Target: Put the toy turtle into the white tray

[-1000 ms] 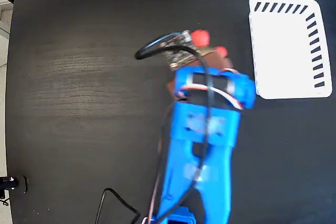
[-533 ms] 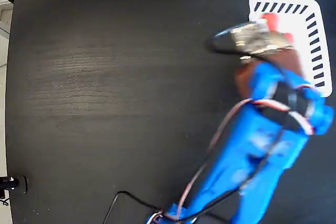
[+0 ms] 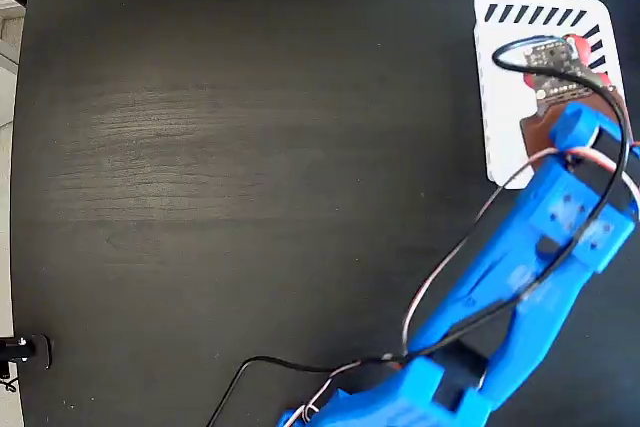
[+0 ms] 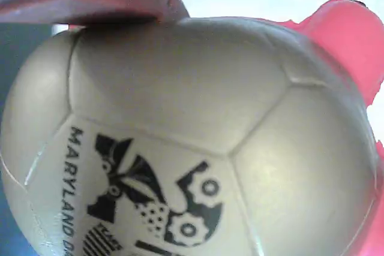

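The blue arm's gripper (image 3: 562, 59) clamps the toy turtle (image 4: 198, 142) above the white tray (image 3: 498, 97) at the black table's (image 3: 230, 167) top right corner.

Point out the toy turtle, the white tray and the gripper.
toy turtle (image 4: 198, 136): wrist view, on its domed shell.
white tray (image 3: 510, 97): fixed view, on its bare floor at the left.
gripper (image 3: 560, 57): fixed view, above the tray, mostly hidden under the wrist board.
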Controlling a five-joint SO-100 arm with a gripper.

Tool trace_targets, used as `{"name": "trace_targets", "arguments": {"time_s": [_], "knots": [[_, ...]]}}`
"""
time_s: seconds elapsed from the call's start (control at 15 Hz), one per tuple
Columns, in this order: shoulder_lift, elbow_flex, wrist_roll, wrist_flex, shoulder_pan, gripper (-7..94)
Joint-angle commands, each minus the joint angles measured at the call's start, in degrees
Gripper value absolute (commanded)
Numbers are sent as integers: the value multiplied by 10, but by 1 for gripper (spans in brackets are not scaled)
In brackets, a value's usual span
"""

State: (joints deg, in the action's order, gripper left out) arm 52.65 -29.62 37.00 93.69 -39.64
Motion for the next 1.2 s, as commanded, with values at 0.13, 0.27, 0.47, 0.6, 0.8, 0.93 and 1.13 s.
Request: {"name": "trace_targets", "arguments": {"time_s": [0.13,0.27,0.47,0.6,0.8,0.93,1.13], "knots": [[-105,182,-24,0,-11,-4],[-149,222,-35,-5,-11,-4],[-171,222,-43,-12,-10,-4],[-171,211,-35,-18,-7,-3],[-171,193,-31,-18,-1,20],[-171,170,-40,-17,5,45],[-171,146,-47,-19,9,53]]}}
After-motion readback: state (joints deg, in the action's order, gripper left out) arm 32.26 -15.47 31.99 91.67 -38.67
